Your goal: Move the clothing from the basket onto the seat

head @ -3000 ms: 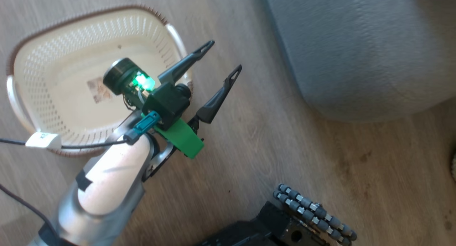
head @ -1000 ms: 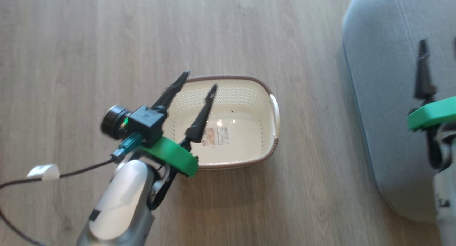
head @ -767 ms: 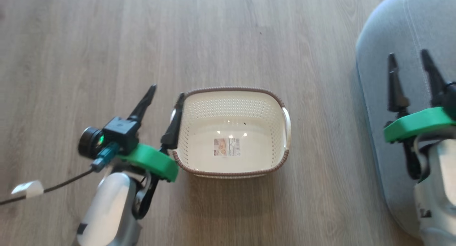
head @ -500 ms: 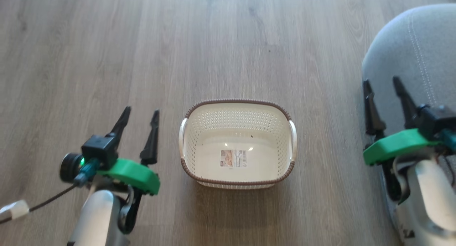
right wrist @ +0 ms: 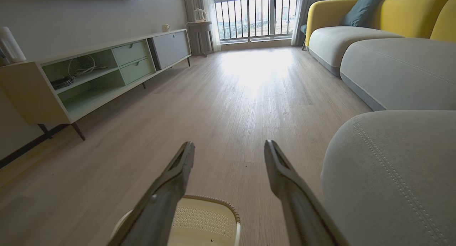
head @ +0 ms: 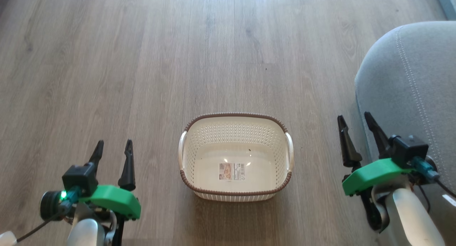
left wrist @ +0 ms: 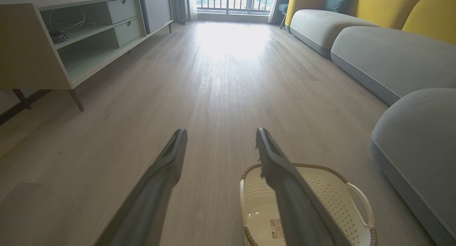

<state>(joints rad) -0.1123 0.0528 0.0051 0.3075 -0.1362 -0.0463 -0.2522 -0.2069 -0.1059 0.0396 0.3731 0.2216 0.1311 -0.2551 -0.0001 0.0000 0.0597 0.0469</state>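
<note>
The cream basket [head: 278, 146] with its brown rim stands on the wood floor in the middle of the head view, holding nothing but a label sticker [head: 232, 171]. No red clothing is in view. The grey seat [head: 409, 96] rises at the right with its stitched rounded edge. My left gripper [head: 113, 147] hangs open at the lower left, apart from the basket. At the lower right my right gripper [head: 354, 117] is open too, beside the seat's edge. The basket [left wrist: 320, 189] lies low right in the left wrist view, and the basket [right wrist: 203, 217] sits at the bottom of the right wrist view.
A low media cabinet [left wrist: 53, 42] with shelves and drawers lines the left wall. More grey and yellow sofa sections [right wrist: 384, 60] run along the right toward a bright window [right wrist: 256, 14]. Wood floor [head: 178, 60] stretches ahead.
The head camera has swung so the basket is now centred. Both arms have drawn back to the lower corners, left away from over the basket, right off the seat. The left gripper stayed open, and the right has opened.
</note>
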